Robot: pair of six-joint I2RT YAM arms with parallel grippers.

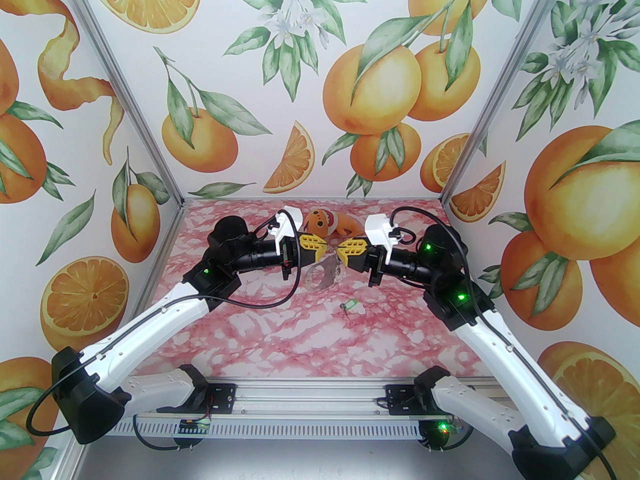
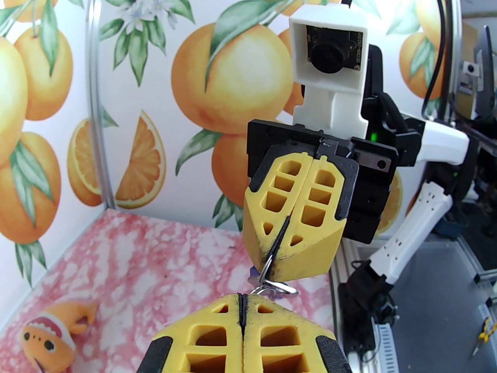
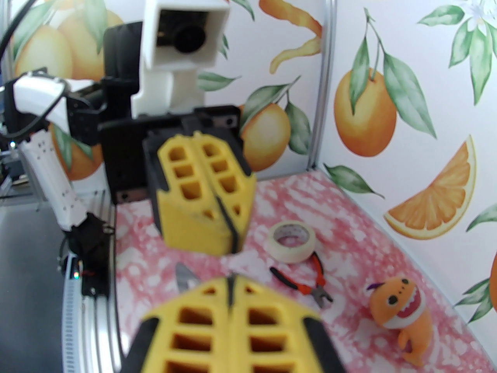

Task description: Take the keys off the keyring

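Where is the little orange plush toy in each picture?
Top external: the orange plush toy sits at the far edge of the table, near the middle.
Left wrist: it is in the bottom left corner.
Right wrist: it is at the lower right, just past the red-handled pliers.
Shared landmark: the pink marbled table it sits on.
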